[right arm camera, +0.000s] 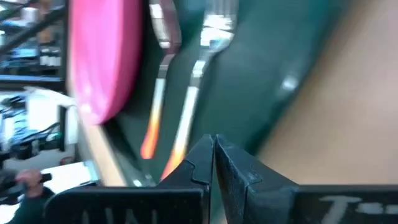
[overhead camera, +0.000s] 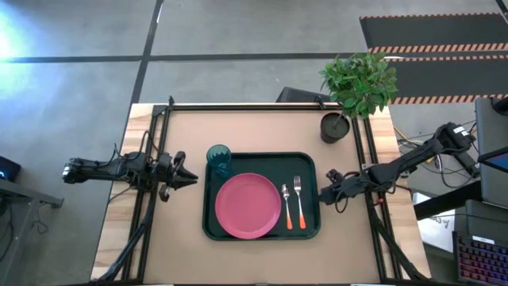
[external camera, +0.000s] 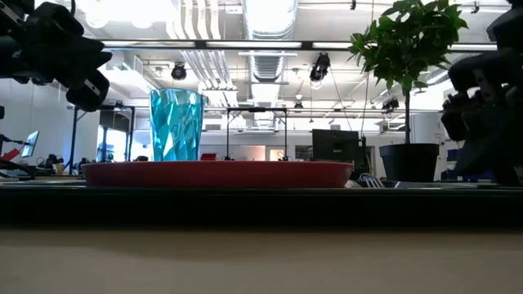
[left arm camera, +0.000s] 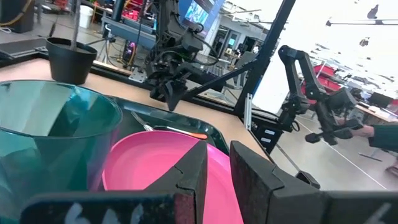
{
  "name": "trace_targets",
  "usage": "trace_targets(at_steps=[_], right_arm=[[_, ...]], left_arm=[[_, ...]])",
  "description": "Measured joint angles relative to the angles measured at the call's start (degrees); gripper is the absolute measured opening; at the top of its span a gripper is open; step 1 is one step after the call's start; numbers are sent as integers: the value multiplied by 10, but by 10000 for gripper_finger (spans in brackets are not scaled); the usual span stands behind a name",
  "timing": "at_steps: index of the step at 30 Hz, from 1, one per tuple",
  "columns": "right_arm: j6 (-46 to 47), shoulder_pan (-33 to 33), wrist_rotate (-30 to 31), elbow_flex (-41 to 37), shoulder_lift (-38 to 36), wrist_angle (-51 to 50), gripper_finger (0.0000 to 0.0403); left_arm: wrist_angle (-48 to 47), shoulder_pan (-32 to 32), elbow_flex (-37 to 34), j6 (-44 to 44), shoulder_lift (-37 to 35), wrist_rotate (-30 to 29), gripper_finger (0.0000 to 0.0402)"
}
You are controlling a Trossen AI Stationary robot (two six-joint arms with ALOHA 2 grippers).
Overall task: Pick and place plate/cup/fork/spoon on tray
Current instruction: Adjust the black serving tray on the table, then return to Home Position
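Note:
The dark green tray (overhead camera: 313, 163) lies at the table's middle. On it rest the pink plate (overhead camera: 248, 205), the teal cup (overhead camera: 219, 159) standing upright at its far left corner, the spoon (overhead camera: 286, 205) and the fork (overhead camera: 299, 202) side by side at its right. My left gripper (overhead camera: 193, 179) hovers just left of the tray, its fingers slightly apart (left arm camera: 217, 171) and empty. My right gripper (overhead camera: 321, 195) hovers at the tray's right rim, shut (right arm camera: 213, 155) and empty. The plate (left arm camera: 155, 162), cup (left arm camera: 50, 137), fork (right arm camera: 199, 74) and spoon (right arm camera: 160, 68) also show in the wrist views.
A dark pot with a green plant (overhead camera: 335, 127) stands at the table's far right, just behind the tray's right corner. Black frame rails (overhead camera: 155, 151) run along the table's left and right sides. Bare table lies in front of the tray.

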Motion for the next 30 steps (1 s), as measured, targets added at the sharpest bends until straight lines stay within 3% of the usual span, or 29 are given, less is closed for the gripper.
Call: trace_targets(at_steps=[9, 21, 24, 27, 30], right_arm=[[43, 0, -23, 0, -19, -58, 9], [-15, 0, 11, -1, -19, -17, 9], [-110, 0, 55, -1, -19, 75, 9], [-312, 0, 87, -1, -19, 236, 9], [-527, 0, 70, -1, -21, 389, 9]], left_arm=[[0, 0, -1, 0, 0, 10, 52], [-1, 0, -4, 0, 2, 10, 52], [-1, 0, -4, 0, 2, 10, 52], [-1, 0, -4, 0, 3, 10, 52], [-1, 0, -4, 0, 3, 10, 52]])
